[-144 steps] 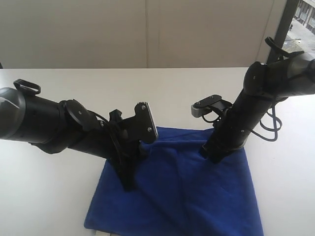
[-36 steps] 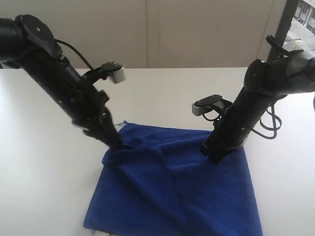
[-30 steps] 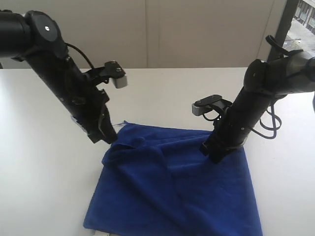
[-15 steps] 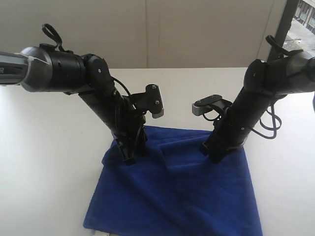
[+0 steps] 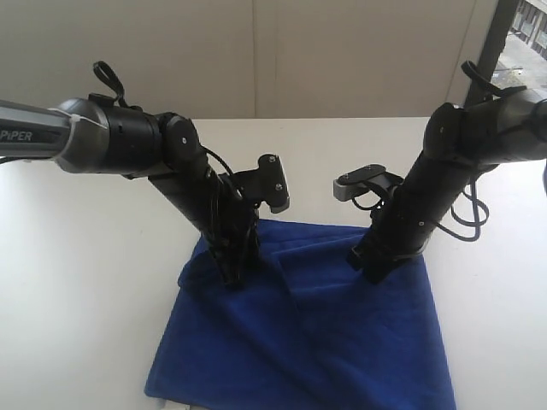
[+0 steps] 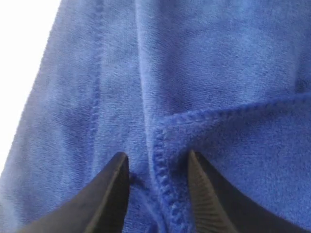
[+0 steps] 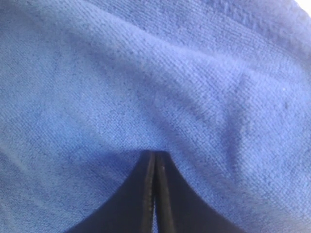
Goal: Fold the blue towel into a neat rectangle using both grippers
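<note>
Broadly, the scene is a plain white table with the blue towel lying on it in the near middle of the exterior view. The towel is a large rectangular cloth of fuzzy royal-blue microfibre, and its near edge reaches the bottom of that picture. The cloth is not flat: creases run across it, and its far left corner is rumpled and turned in.

On the left, a black jointed arm with a grey sleeve marked "PiPER" slopes down to that rumpled corner. Its black two-fingered left gripper has its tip on the cloth, and a small grey block sits on the wrist above it. In the left wrist view the left gripper is spread. Its two ribbed black fingers stand apart, both touching the towel. The stitched hem of a folded-over layer runs between them.

On the right, a second black arm comes down steeply to the far right part of the towel, with its own grey block beside the wrist. The right gripper touches the cloth just inside the far edge. In the right wrist view the right gripper has its fingers pressed together, tips on the towel. Whether any cloth is caught between them cannot be told.
</note>
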Robot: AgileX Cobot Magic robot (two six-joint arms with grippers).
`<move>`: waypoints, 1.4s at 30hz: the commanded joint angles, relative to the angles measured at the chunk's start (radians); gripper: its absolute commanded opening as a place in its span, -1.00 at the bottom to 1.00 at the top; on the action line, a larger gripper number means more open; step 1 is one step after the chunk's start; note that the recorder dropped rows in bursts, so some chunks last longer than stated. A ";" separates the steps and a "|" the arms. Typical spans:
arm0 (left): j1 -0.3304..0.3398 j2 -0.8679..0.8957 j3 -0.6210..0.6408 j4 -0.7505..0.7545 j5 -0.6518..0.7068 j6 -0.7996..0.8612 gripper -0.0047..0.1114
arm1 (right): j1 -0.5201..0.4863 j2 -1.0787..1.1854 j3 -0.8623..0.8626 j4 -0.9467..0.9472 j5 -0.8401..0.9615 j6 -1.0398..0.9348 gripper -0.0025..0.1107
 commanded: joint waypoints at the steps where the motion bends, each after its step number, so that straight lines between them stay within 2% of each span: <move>1: -0.006 -0.003 0.000 -0.012 0.046 -0.009 -0.24 | 0.003 0.046 0.021 -0.013 -0.003 0.002 -0.96; 8: -0.006 -0.007 0.000 0.000 0.094 -0.008 -0.92 | 0.003 0.046 0.021 -0.013 -0.009 0.002 -0.96; 25: -0.004 -0.148 0.000 0.059 0.238 -0.047 -0.92 | 0.003 0.046 0.021 -0.013 -0.004 0.002 -0.96; 35: -0.004 -0.154 0.000 0.122 0.370 -0.052 -0.92 | 0.003 0.046 0.021 -0.013 -0.002 0.006 -0.96; 42: -0.004 -0.154 0.000 0.138 0.399 -0.058 -0.92 | 0.003 0.046 0.021 -0.013 -0.002 0.006 -0.96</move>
